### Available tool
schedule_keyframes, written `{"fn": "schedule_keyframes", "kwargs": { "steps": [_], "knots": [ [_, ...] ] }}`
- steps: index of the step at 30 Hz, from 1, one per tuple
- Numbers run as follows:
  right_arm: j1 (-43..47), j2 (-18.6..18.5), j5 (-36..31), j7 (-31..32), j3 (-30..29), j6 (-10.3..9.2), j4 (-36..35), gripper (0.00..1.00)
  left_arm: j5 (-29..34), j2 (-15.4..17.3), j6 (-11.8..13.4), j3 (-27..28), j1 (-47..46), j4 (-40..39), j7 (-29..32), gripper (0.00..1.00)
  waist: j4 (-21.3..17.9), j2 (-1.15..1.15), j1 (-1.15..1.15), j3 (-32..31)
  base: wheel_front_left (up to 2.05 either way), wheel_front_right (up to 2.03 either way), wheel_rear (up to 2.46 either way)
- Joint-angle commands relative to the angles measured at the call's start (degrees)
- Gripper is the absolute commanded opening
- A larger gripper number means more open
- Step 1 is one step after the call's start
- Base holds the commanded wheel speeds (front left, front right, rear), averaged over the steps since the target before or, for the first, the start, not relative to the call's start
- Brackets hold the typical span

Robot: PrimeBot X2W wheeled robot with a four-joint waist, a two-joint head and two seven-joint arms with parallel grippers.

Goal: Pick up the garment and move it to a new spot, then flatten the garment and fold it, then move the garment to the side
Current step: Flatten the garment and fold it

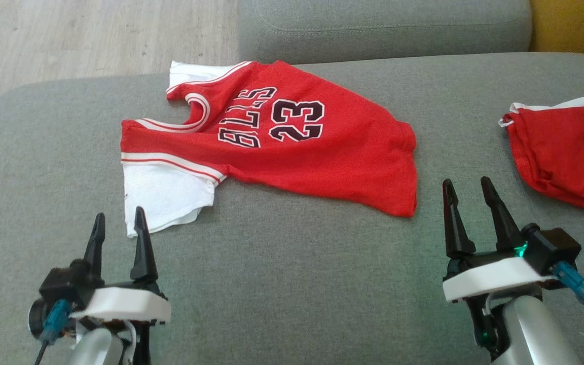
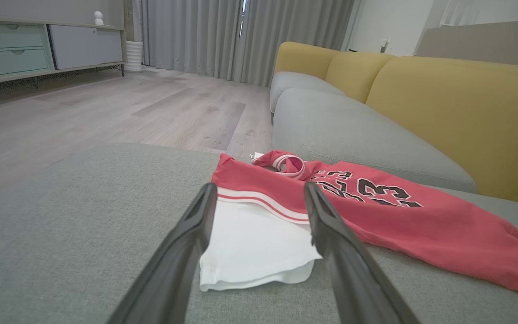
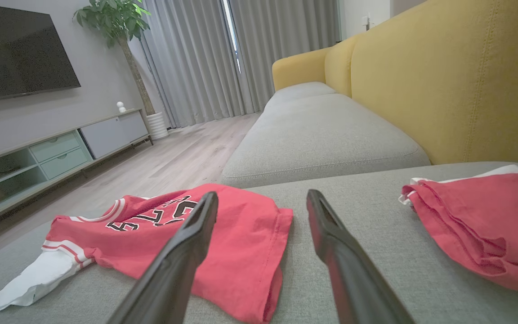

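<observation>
Grey woven fabric covers the seat cushion (image 1: pixel 271 284) that carries everything, and its near edge holds both grippers. The left gripper (image 1: pixel 120 213) hovers at the near left with its two dark fingers spread apart and nothing between them. In the left wrist view the left gripper (image 2: pixel 260 186) frames the white sleeve (image 2: pixel 254 247), which lies just past the fingertips; I cannot tell whether a tip touches the cloth. The right gripper (image 1: pixel 466 181) stands at the near right, likewise spread and empty, with red cloth and bare cushion showing between its fingers in the right wrist view (image 3: pixel 262 194). Beyond them the garment, a red jersey (image 1: pixel 322 157) printed with the number 23, lies mostly flat across the middle of the cushion, reaching toward the far left corner. Its neck points to the left edge, its hem to the right, and the hem's near corner lies close beside the right gripper without touching it. A second red garment (image 1: pixel 566 152) with white trim lies bunched at the right edge, well apart from the jersey. Past the far edge sit another grey cushion (image 1: pixel 383 25), a yellow backrest (image 3: pixel 443 81) and a pale wooden floor (image 1: pixel 94 35).
</observation>
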Motion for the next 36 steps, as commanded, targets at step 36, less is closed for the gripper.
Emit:
{"fn": "schedule_keyframes", "kwargs": {
  "steps": [36],
  "knots": [
    [-4.1, 0.0, 1.0, -0.6, 1.5, 0.22, -3.9, 1.0, 2.1, 2.3, -1.0, 4.6, -15.4, 25.8, 14.6, 1.0, -5.0, 0.0, 0.01, 7.5, 0.0, 0.0, 0.0]
  ]
}}
